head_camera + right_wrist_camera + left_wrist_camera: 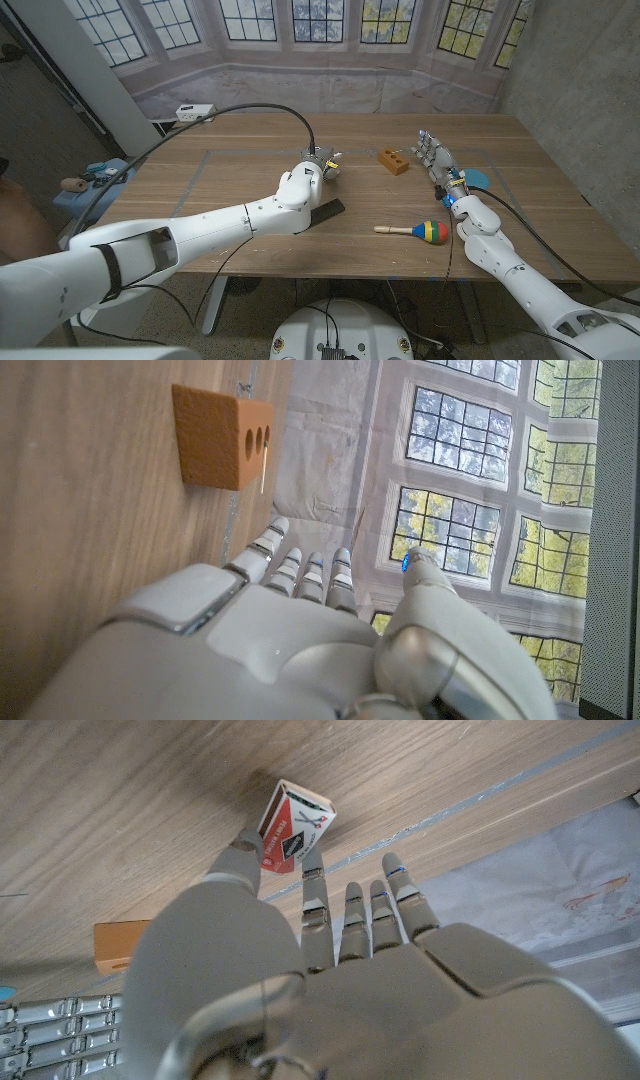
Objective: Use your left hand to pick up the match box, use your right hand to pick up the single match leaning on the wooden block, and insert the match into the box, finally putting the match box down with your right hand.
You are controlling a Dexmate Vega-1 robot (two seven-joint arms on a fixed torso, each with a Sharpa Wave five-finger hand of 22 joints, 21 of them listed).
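The red-and-white match box (295, 825) stands tilted on the wooden table (240, 175), pinched at its lower end between the thumb and a finger of my left hand (318, 163), whose other fingers (385, 905) reach out straight. The orange wooden block (393, 161) with holes sits to the right of that hand. A single thin match (265, 460) leans on the block (215, 438). My right hand (436, 157) stands just right of the block, fingers (300, 572) apart and holding nothing, a short gap from the match.
A colourful maraca (415, 231) lies near the front edge, left of my right forearm. A blue round thing (476, 178) shows behind the right wrist. A white power strip (193, 112) sits at the far left corner. A person's arm (12, 222) is at the left edge.
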